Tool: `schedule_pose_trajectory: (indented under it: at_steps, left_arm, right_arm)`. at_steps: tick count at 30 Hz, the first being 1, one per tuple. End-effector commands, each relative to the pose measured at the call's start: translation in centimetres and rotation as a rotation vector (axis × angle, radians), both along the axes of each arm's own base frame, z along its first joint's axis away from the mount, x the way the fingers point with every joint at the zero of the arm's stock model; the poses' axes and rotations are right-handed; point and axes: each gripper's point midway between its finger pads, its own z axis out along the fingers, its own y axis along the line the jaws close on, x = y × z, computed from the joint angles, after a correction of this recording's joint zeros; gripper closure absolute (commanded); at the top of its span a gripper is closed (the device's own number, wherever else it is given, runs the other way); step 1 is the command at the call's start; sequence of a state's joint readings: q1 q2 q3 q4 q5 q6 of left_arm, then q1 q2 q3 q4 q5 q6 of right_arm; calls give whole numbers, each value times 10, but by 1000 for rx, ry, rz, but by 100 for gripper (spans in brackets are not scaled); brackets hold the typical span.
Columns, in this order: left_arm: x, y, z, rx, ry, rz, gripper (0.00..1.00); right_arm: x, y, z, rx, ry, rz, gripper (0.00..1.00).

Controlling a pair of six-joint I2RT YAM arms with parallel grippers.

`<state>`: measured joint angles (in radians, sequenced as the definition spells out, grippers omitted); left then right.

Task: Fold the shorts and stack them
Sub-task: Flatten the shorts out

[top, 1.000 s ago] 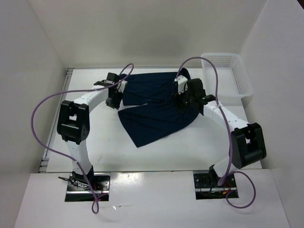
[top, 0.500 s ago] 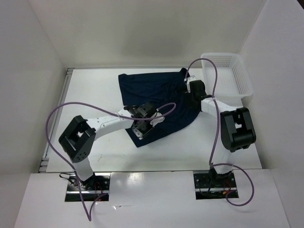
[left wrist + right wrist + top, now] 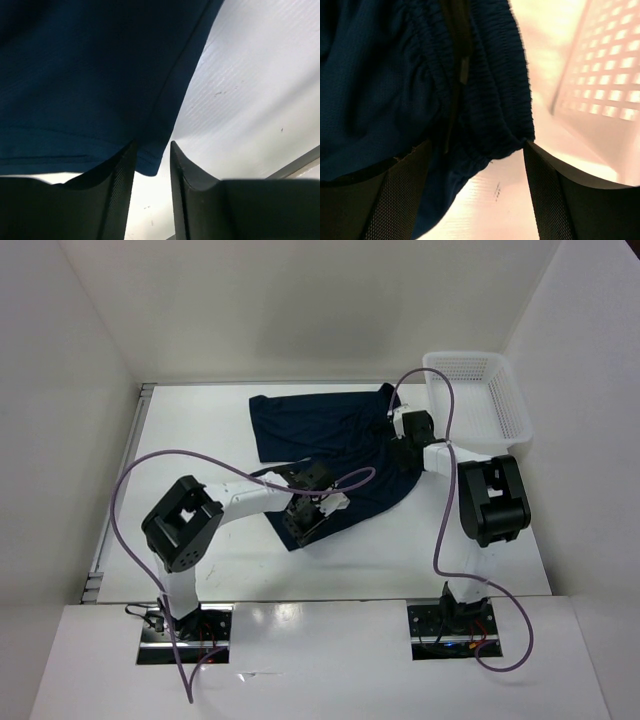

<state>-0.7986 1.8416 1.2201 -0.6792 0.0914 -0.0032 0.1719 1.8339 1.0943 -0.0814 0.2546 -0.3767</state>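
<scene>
The shorts [image 3: 330,430] are lying spread across the far middle of the surface [image 3: 190,450], with bare room lying left and near. The left end effector [image 3: 151,150] is standing slightly open at the near hem corner [image 3: 149,169], gripping nothing. The right end effector [image 3: 477,146] is gaping wide around the waistband [image 3: 495,75], beside the basket [image 3: 492,405].

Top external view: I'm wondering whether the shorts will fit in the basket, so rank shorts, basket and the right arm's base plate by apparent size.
1. shorts, spread out, clearly largest.
2. basket.
3. base plate, smallest, though it sits nearer the camera, so its real size is less sure.
</scene>
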Motion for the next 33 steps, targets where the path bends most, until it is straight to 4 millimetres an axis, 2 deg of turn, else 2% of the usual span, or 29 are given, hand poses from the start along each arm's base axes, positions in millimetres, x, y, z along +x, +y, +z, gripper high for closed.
schedule_pose_trajectory:
  at_steps: [1,2,6,7,9,11,12,13,14,15,17,18,19,21,22,23,25,26,28,29,33]
  left_arm:
    - [-8,-1,-8,-21,77,0,61]
    - [-5,1,-8,-21,77,12,63]
    - [-8,7,-16,-48,129,38,84]
    - [-9,5,-19,-56,136,36,92]
    - [-8,18,-26,-44,151,70,95]
    - [-1,36,-27,-4,109,106,100]
    - [-9,52,-34,40,118,120,100]
    - [-11,64,-31,61,104,137,100]
    - [-15,76,-31,85,105,155,100]
    - [-26,100,-34,143,132,190,100]
    - [-32,119,-23,160,116,223,100]
    - [-33,131,-19,184,100,246,100]
    - [-38,137,-8,187,79,249,100]
    - [-44,152,3,229,67,261,100]
    - [-47,154,11,219,54,263,100]
    - [-50,156,15,222,58,262,100]
    - [-62,161,24,237,75,252,100]
    - [-64,162,26,240,79,251,100]
    - [-71,169,30,280,67,228,100]
    - [-76,174,28,303,78,227,100]
    - [-81,188,42,355,68,227,100]
  right_arm:
    - [20,5,6,13,-46,30,21]
    - [20,5,6,13,-46,30,26]
    - [5,5,-10,14,12,39,42]
    - [4,7,-5,23,9,48,45]
    - [-4,7,-8,22,30,61,54]
    - [-14,11,-2,23,56,116,60]
    - [-23,19,-5,49,93,178,62]
    - [-36,21,0,41,136,227,66]
    - [-46,22,-1,53,164,237,72]
    - [-53,26,1,60,183,285,88]
    - [-82,27,3,64,260,344,100]
    - [-89,28,7,60,279,375,100]
    - [-110,29,10,56,333,449,100]
    - [-133,29,13,34,394,514,100]
    - [-144,34,15,19,426,600,100]
    - [-172,28,16,10,514,630,100]
    - [-198,34,17,-7,589,723,100]
    - [-222,31,16,-20,664,773,100]
    - [-244,34,16,-60,728,845,100]
    - [-247,30,15,-101,736,834,100]
    - [-264,26,30,-164,795,925,100]
